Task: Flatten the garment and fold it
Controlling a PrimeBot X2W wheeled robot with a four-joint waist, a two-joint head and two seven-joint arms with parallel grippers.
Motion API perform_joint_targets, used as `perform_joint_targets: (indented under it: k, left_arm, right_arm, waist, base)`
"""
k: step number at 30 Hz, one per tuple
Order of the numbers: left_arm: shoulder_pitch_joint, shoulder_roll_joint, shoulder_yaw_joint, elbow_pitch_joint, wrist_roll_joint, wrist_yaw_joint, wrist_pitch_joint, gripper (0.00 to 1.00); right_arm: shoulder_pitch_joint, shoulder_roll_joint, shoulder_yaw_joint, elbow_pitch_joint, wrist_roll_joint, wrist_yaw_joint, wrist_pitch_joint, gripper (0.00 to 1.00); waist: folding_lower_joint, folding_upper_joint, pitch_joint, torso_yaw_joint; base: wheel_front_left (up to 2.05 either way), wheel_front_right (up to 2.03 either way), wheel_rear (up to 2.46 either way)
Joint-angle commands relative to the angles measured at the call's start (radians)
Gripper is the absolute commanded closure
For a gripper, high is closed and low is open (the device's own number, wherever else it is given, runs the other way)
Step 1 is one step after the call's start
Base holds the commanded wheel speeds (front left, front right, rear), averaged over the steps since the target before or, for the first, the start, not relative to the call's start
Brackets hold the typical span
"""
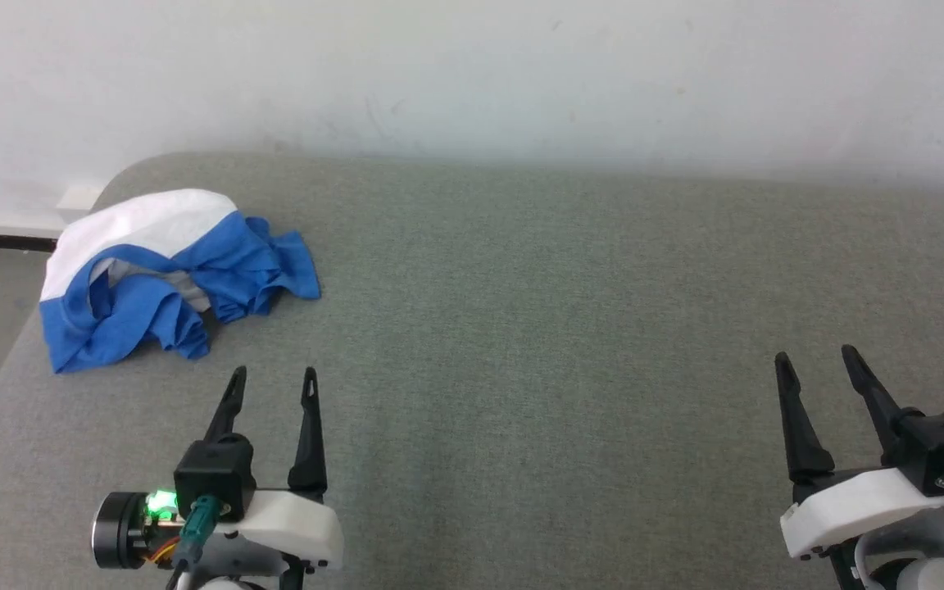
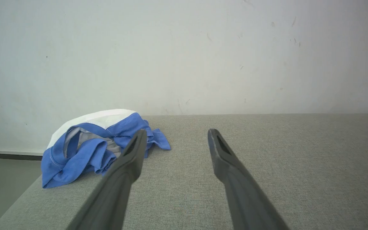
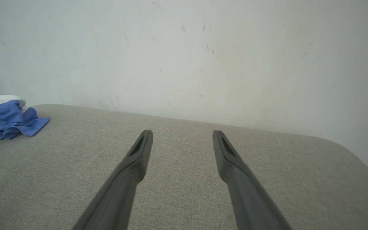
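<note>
One garment [image 1: 193, 262] lies crumpled in a heap on the far left corner of the grey fabric-covered surface [image 1: 570, 328], close to its rounded left edge and near the white wall [image 1: 472, 74]. The white body bulges up on the side toward the wall, while the blue sleeves and collar band are bunched along the near side. The heap is too rumpled to tell which way the shirt points. In the head view its longer spread runs from the near left edge across toward the right, where a blue flap trails out flat. Two grippers hover over the near part of the surface, both with fingers spread apart and nothing between them. The left gripper [image 1: 274, 375] sits just short of the garment [image 2: 85, 150], not touching it. The right gripper [image 1: 815, 355] is well apart from it, far to the right, and its wrist camera sees the garment [image 3: 8, 118] at the far left.
</note>
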Motion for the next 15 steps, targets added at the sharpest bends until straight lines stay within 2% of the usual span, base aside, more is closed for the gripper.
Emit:
perform_joint_targets:
  k: [1, 15]
  left_arm:
    - [0.015, 0.009, -0.007, -0.008, -0.002, 0.012, -0.013, 0.0]
    - [0.029, 0.013, -0.021, -0.022, -0.006, 0.044, -0.04, 0.0]
  right_arm:
    - [0.001, 0.002, 0.0, -0.001, 0.008, -0.001, -0.013, 0.0]
    - [-0.002, 0.002, 0.009, 0.007, 0.001, -0.001, -0.04, 0.0]
  waist:
    - [-0.0001, 0.0, 0.0, 0.02]
    - [-0.0001, 0.0, 0.008, 0.101]
  base:
    - [0.0, 0.0, 0.0]
    - [0.0, 0.0, 0.0]
